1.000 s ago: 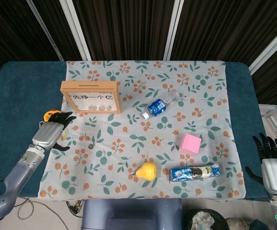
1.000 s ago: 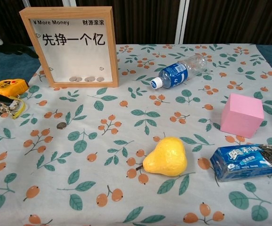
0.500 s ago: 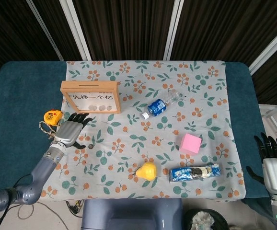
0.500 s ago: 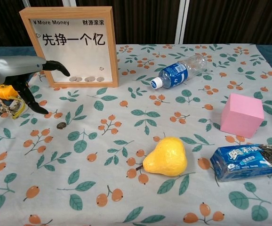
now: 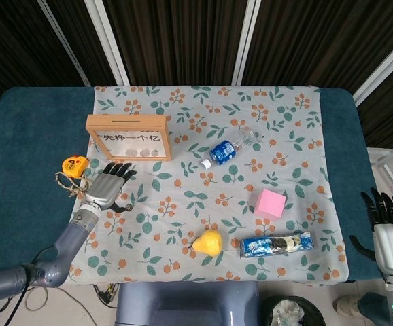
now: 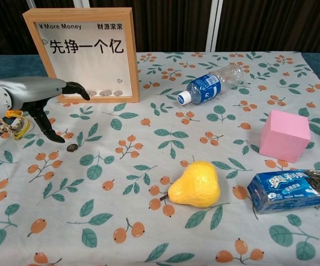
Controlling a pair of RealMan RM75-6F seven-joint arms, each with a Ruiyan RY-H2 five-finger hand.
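The bench is covered in dark blue, and over most of it lies a floral cloth printed with leaves and orange berries. At the cloth's far left stands a wooden frame box with a white front panel bearing printed characters and a few coins resting inside at the bottom. Just in front of the box hovers the left hand, empty and with its fingers spread apart, thumb pointing down toward a small coin that lies on the cloth right beneath it; whether the thumb touches the coin cannot be told. The right hand hangs off the bench's right edge, well apart from everything, fingers straight and released, holding nothing. Near the middle lies a clear water bottle on its side with a blue label. Toward the front right rest a blue biscuit packet, a pink cube and a yellow pear. Left of the left hand, on the bare blue cover, sits a yellow tape measure beside a coil of cord.
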